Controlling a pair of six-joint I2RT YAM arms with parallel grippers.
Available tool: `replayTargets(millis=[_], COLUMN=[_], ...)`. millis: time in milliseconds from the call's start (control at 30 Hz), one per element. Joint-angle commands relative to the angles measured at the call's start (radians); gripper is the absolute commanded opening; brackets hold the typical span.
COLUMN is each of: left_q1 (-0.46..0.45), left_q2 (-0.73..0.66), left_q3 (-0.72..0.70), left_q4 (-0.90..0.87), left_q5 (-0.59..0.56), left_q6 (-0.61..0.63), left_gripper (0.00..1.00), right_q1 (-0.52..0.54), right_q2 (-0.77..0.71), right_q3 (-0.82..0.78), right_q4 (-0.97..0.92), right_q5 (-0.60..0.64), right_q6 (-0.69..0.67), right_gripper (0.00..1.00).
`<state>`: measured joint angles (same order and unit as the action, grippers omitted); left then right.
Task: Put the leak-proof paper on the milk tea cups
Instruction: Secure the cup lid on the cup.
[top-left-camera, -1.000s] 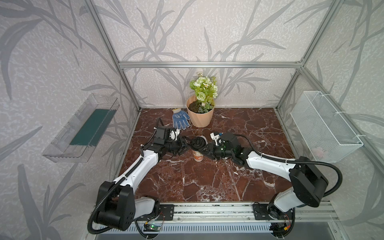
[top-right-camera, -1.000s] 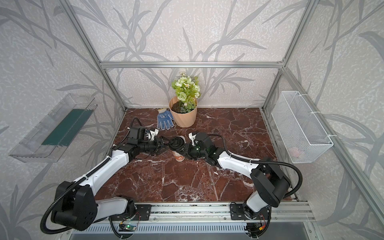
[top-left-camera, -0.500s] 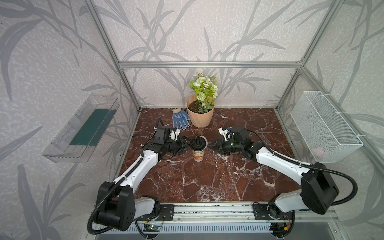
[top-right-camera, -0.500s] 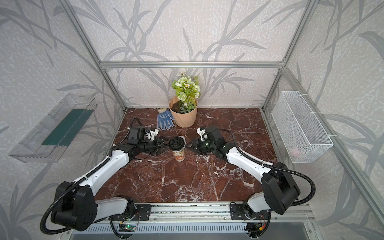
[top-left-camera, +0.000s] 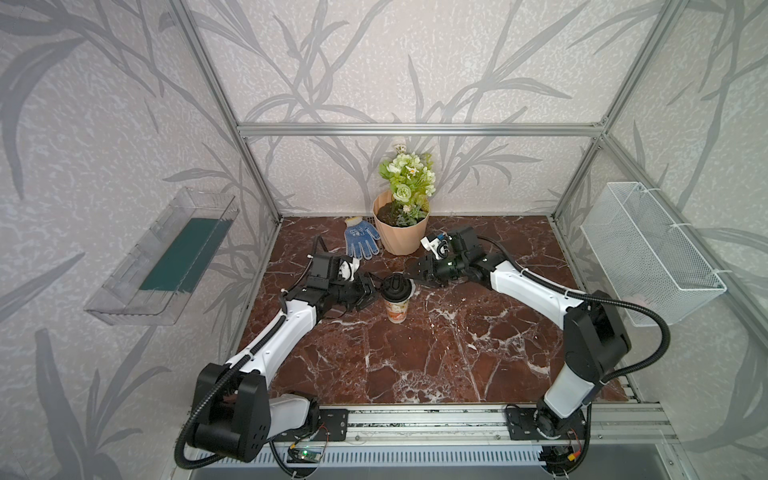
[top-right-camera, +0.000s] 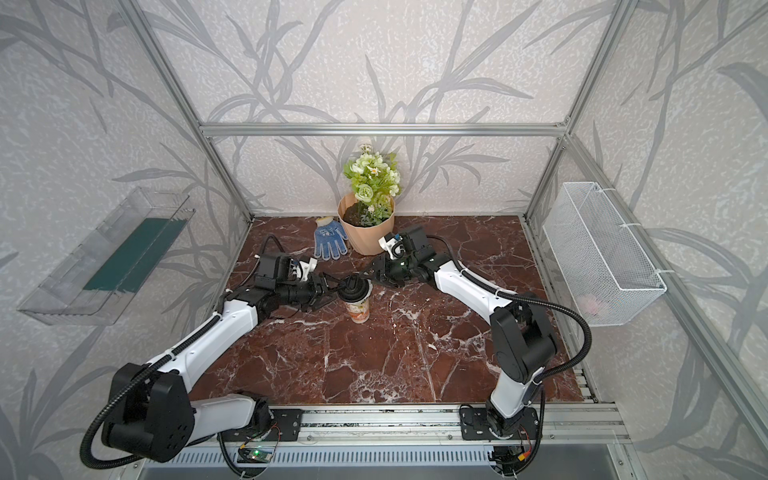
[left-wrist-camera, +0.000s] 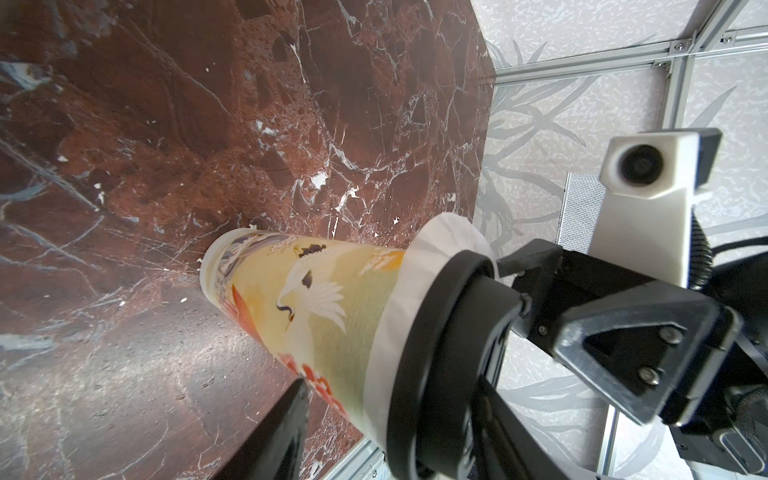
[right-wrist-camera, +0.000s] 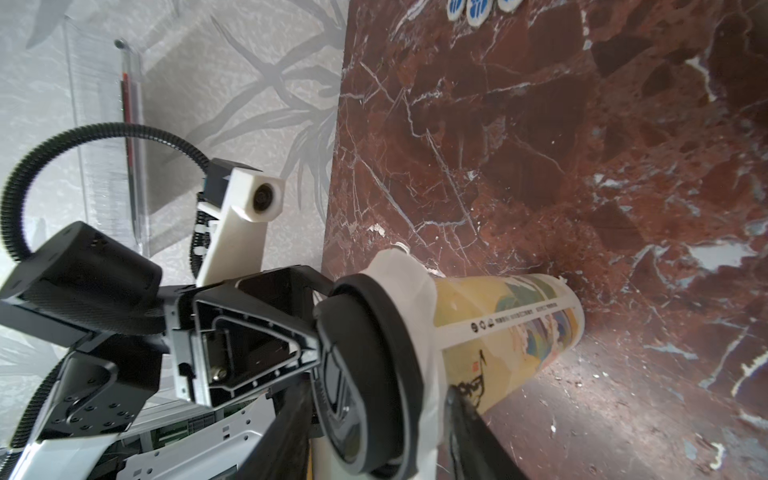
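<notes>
Top views, cup: the cup (top-left-camera: 394, 309) stands upright near the middle of the table (top-left-camera: 415, 361), in front of the flower pot (top-left-camera: 401, 239) and the glove (top-left-camera: 360, 243). A black lid (top-left-camera: 397, 286) caps it.
Top views, paper: a white edge of the paper (top-left-camera: 411, 293) peeps out under the lid's rim.
Top views, arms: the left gripper (top-left-camera: 371, 291) reaches the lid from one side. The right gripper (top-left-camera: 413, 276) sits just beside the lid on the other side.
Left wrist, paper: the paper (left-wrist-camera: 432, 245) lies over the mouth of the cup (left-wrist-camera: 316, 299), pinned beneath the lid (left-wrist-camera: 449, 332). Its ruffled edge hangs down the wall.
Left wrist, left gripper: one of its fingers (left-wrist-camera: 282, 428) runs along the cup wall and the other passes over the lid. The jaws are drawn in about the capped top, though actual contact is hidden.
Left wrist, right gripper: the right gripper (left-wrist-camera: 513, 284) has its jaws parted, tips close to the lid's top, with nothing between them.
Right wrist, right gripper: its own fingers (right-wrist-camera: 469, 419) flank the lid (right-wrist-camera: 365, 374) with gaps on both sides, so it is spread and empty.
Right wrist, left gripper: the left gripper (right-wrist-camera: 320, 307) has one finger meeting the lid's rim.
Progress: by my judgement the paper is placed and the lid is already seated over it.
Left to do: probably only letting go and drawing both arms back. How evenly the paper sits on the far side is not shown.
</notes>
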<state>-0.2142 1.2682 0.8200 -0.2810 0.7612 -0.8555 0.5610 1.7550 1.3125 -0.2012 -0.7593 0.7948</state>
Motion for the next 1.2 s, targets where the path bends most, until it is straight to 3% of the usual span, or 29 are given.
replayTargets(millis=[0, 300, 667, 833, 1000, 1167], left_q1=[-0.004, -0.004, -0.004, -0.004, -0.004, -0.004], left_q2=[0.044, 0.046, 0.049, 0.054, 0.058, 0.056], left_q3=[-0.055, -0.062, -0.076, -0.076, -0.079, -0.079], left_q4=[-0.207, -0.205, -0.201, -0.199, -0.199, -0.204], left_q5=[-0.109, -0.109, -0.109, -0.109, -0.102, -0.104], left_q6=[0.018, 0.019, 0.021, 0.026, 0.032, 0.035], left_gripper=[0.59, 0.59, 0.59, 0.59, 0.59, 0.59], right_q1=[-0.001, 0.000, 0.016, 0.013, -0.027, -0.060], right_q2=[0.026, 0.071, 0.062, 0.042, -0.020, -0.014], right_q3=[0.037, -0.007, -0.136, -0.078, -0.011, -0.037], right_q4=[-0.057, -0.044, -0.039, -0.060, 0.058, 0.183], right_q5=[-0.021, -0.008, 0.024, -0.001, -0.077, -0.094], right_q6=[-0.036, -0.004, -0.007, -0.028, 0.033, 0.105], right_gripper=[0.49, 0.37, 0.33, 0.36, 0.49, 0.50])
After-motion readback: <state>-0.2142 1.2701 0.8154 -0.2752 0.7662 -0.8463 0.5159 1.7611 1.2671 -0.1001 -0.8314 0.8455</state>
